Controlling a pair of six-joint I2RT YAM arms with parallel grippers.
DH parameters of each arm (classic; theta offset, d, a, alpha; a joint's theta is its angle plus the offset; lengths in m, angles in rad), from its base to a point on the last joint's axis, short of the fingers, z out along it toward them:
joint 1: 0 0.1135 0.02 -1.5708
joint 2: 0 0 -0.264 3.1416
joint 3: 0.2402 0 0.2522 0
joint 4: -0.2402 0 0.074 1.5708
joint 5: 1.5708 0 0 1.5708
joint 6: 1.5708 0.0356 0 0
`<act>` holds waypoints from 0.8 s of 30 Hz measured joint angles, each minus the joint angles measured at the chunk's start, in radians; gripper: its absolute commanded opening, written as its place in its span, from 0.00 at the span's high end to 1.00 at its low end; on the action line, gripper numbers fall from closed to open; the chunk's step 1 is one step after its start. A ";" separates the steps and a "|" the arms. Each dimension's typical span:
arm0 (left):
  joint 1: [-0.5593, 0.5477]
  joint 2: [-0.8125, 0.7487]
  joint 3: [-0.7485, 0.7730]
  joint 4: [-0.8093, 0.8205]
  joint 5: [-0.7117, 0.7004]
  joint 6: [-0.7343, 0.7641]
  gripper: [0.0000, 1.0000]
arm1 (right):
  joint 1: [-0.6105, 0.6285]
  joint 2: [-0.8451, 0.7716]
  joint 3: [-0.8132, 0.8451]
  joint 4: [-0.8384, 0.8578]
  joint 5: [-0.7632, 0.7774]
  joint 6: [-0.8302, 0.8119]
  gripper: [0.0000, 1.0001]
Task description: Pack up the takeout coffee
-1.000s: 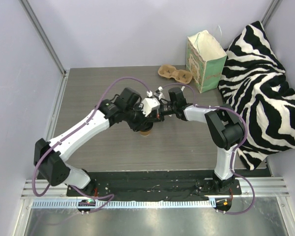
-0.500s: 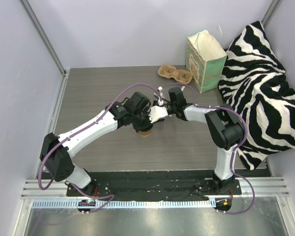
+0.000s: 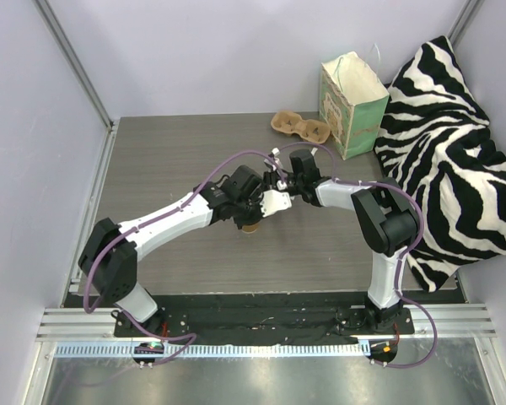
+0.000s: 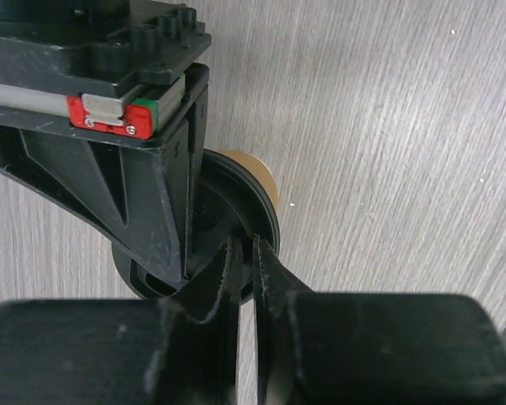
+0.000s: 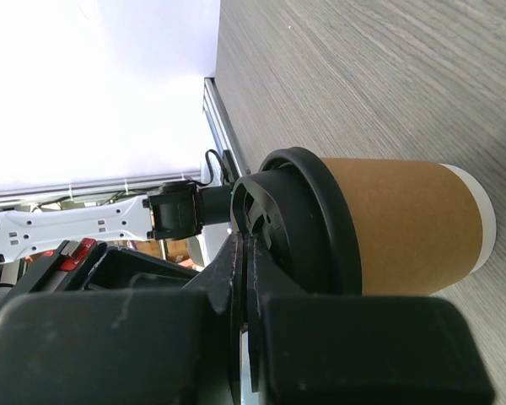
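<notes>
atop the takeout coffee (image 5: 405,224), left gripper (image 4: 246,246) and right gripper (image 5: 240,243) are pinched nearly closed, tips touching its lid (image 5: 320,219).

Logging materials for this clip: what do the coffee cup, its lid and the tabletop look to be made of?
Cup: seemingly paper, matte tan wall, white band at the end away from the lid.
Lid: likely moulded plastic, black, smooth, faint sheen on its ridges.
Tabletop: grey wood-grain streaks, probably laminate; real wood cannot be ruled out.

Grey wood-grain table (image 3: 169,169), coffee cup (image 5: 396,224), carrier (image 3: 300,126), bag (image 3: 352,105)
</notes>
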 measured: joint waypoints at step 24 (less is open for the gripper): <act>0.011 -0.018 0.115 -0.145 0.046 -0.010 0.89 | -0.002 0.002 0.002 0.002 -0.002 0.001 0.99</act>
